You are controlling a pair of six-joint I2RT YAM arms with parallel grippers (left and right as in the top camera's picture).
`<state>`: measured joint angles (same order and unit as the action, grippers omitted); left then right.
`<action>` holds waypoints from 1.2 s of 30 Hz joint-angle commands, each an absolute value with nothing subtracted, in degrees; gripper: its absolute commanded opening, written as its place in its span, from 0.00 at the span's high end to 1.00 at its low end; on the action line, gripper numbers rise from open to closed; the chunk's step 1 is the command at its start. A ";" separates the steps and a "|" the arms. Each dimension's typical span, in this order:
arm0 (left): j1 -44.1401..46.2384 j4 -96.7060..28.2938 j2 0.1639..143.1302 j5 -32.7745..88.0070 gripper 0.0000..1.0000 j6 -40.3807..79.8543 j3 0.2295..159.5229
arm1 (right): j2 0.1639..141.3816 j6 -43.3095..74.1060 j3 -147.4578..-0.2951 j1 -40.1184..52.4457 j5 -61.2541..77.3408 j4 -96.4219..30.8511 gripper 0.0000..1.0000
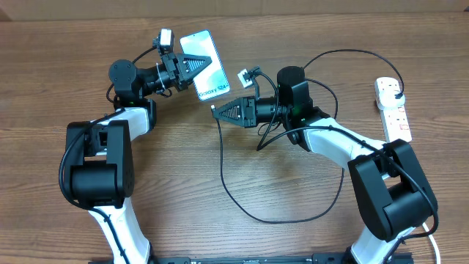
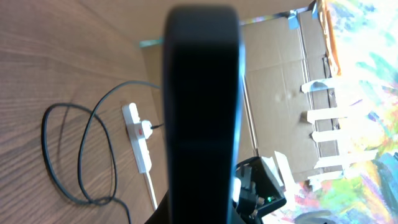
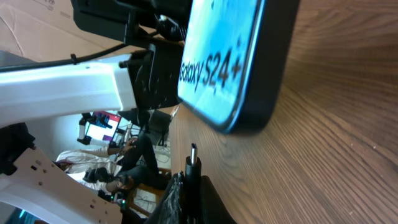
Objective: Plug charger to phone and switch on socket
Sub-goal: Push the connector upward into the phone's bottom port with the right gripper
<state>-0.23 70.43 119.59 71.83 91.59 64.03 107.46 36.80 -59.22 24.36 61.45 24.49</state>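
Observation:
The phone (image 1: 204,66), cyan screen lit, is held tilted above the table in my left gripper (image 1: 192,68), which is shut on its edge. In the left wrist view its dark edge (image 2: 202,112) fills the middle. In the right wrist view the phone (image 3: 239,56) shows "Galaxy S24+". My right gripper (image 1: 218,111) is shut on the charger's connector tip (image 3: 193,163), which points at the phone's lower short edge, a small gap away. The black charger cable (image 1: 242,198) loops over the table to its plug in the white socket (image 1: 392,108) at the far right.
The socket strip and cable loops also show in the left wrist view (image 2: 138,135), with cardboard (image 2: 280,81) behind the table. The right arm's base (image 1: 388,191) stands near the front right, the left arm's (image 1: 95,161) at the front left.

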 commanded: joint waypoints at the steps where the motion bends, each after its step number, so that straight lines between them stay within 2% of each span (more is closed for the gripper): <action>1: -0.38 70.13 119.15 73.78 0.95 92.88 65.41 | 106.78 38.46 -58.87 24.01 61.60 26.65 0.96; 36: 0.08 68.79 119.17 75.44 0.95 92.99 65.41 | 106.78 40.75 -58.87 22.74 61.73 27.42 0.96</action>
<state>-0.45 68.36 119.61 75.40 93.08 64.03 107.46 40.32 -59.22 23.22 61.65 26.72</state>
